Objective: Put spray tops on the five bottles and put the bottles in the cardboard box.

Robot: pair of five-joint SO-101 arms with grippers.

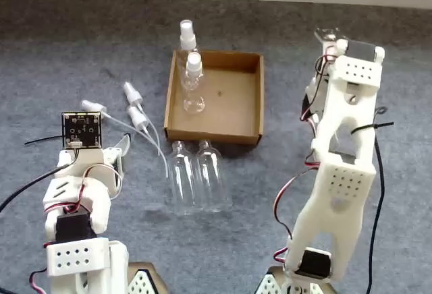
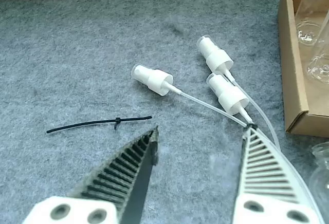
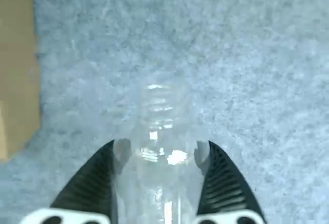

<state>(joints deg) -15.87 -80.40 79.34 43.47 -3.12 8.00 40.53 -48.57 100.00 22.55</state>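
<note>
right claw is clamped around a clear bottle with a bare threaded neck, off to the side of the cardboard box. left claw is wide open with nothing in it, just short of three loose spray tops on the grey counter. two capped bottles stand in the box, and two uncapped ones lie right in front of it
</note>
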